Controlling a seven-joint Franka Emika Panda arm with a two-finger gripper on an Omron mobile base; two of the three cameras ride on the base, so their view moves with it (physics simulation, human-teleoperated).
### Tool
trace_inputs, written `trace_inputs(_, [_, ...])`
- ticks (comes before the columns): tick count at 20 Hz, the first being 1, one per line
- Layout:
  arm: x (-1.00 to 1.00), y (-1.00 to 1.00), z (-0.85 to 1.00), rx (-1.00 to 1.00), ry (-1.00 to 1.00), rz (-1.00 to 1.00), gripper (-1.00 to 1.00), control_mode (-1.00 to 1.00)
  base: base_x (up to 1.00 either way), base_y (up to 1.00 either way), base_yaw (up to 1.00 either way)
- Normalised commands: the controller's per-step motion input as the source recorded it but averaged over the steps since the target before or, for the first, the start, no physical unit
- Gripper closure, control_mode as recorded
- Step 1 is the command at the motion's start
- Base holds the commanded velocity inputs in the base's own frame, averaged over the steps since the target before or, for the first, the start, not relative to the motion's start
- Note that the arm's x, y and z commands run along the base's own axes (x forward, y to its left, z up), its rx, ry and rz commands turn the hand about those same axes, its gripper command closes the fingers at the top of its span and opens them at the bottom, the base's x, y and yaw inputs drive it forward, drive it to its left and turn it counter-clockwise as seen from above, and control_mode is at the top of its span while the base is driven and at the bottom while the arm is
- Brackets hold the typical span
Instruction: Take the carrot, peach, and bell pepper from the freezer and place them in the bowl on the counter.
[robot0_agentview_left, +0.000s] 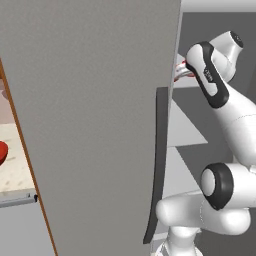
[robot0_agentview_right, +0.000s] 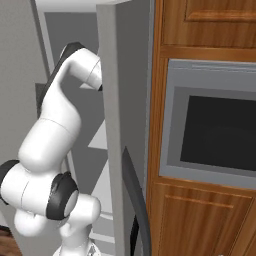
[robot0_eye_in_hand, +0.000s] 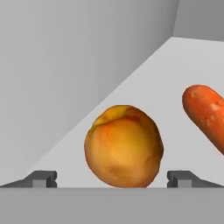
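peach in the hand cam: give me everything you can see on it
The peach is a round, slightly lumpy fruit, yellow-orange with a reddish blush across its top and right side and a faint crease near the top. Its skin looks matte and whole. It sits on a white freezer shelf, close to the grey side wall, centred between the open gripper fingertips with a gap on each side, so nothing grips it. The carrot lies to its right in this view, apart from it.
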Motion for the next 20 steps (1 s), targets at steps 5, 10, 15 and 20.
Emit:
trace_inputs(5, [0.25, 0.04, -0.01, 0.0, 0.0, 0.0, -1.0, -1.0, 0.0, 0.0, 0.0])
trace_inputs(10, [0.14, 0.0, -0.01, 0.0, 0.0, 0.0, -1.0, -1.0, 0.0, 0.0, 0.0])
trace_inputs(15, [0.07, 0.0, -0.12, 0.0, 0.0, 0.0, -1.0, -1.0, 0.0, 0.0, 0.0])
trace_inputs(20, [0.04, 0.02, -0.28, 0.0, 0.0, 0.0, 1.0, -1.0, 0.0, 0.0, 0.0])
